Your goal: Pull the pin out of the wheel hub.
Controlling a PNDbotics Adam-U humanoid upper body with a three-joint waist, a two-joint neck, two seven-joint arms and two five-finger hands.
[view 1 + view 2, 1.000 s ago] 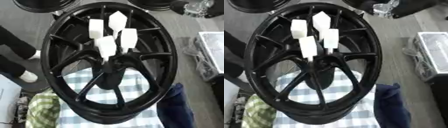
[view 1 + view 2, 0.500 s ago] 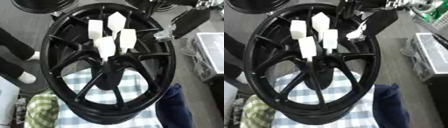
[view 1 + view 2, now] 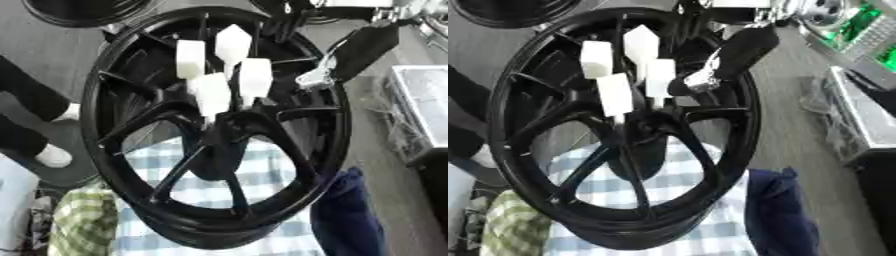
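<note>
One wheel hub [image 3: 219,150], four white pins [image 3: 213,94]; right hand [image 3: 737,55] nearby (fingers unclear, holding nothing visible); green equipment right-eye only

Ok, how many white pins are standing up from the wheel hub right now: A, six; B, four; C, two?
B: four white pins stand clustered above the centre of the black wheel hub, with the right hand coming in at the upper right rim, not touching them.
</note>
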